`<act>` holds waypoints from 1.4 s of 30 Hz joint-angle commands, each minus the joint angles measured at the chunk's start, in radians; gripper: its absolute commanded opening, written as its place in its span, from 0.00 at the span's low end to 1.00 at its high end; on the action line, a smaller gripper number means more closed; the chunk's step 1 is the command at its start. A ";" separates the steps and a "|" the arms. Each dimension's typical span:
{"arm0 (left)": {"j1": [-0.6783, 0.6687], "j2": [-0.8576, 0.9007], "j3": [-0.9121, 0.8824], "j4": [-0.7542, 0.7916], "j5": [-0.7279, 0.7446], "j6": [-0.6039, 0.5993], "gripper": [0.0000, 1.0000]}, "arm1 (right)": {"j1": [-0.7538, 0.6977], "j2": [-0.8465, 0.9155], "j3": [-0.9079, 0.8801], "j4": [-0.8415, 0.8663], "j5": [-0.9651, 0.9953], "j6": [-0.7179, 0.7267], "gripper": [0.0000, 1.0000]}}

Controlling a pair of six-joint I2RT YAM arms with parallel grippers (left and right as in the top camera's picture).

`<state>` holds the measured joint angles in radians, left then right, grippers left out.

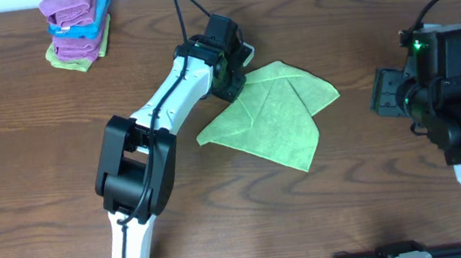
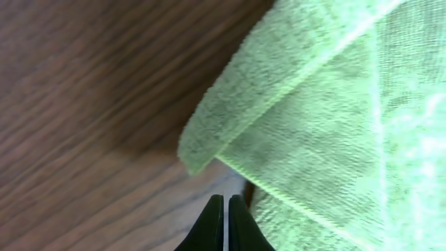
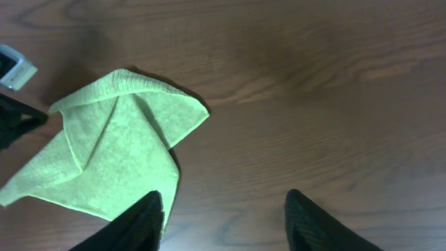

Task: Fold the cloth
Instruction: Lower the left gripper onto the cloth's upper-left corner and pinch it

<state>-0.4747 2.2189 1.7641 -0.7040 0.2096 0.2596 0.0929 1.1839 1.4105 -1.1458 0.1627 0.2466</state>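
We see a brown wooden table [image 1: 357, 8]; the cloth [image 1: 273, 115] lies partly folded; the left gripper [image 2: 226, 209] is closed tight at its edge; the right gripper [image 3: 223, 195] is wide and empty beside it, over bare wood.

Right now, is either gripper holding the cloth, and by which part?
Apparently nothing: left gripper shut beside the cloth, at its folded edge; right gripper open.

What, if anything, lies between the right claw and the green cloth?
Nothing visible. Only bare wooden table separates the open right gripper from the cloth. The left gripper sits at the cloth's opposite edge, and the stacked towels lie off in a far corner.
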 commanded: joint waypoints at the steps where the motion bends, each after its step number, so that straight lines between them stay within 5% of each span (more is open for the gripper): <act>1: -0.006 0.007 0.019 0.008 0.051 -0.012 0.06 | -0.015 0.001 -0.006 -0.006 0.011 0.000 0.46; 8: -0.010 0.045 0.019 0.057 0.053 -0.013 0.06 | -0.015 0.030 -0.006 -0.011 -0.021 0.000 0.02; 42: -0.009 0.109 0.019 0.208 -0.003 -0.055 0.06 | -0.015 0.036 -0.006 -0.041 -0.059 -0.001 0.02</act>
<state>-0.4847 2.3085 1.7641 -0.5037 0.2268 0.2127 0.0929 1.2156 1.4105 -1.1816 0.1200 0.2481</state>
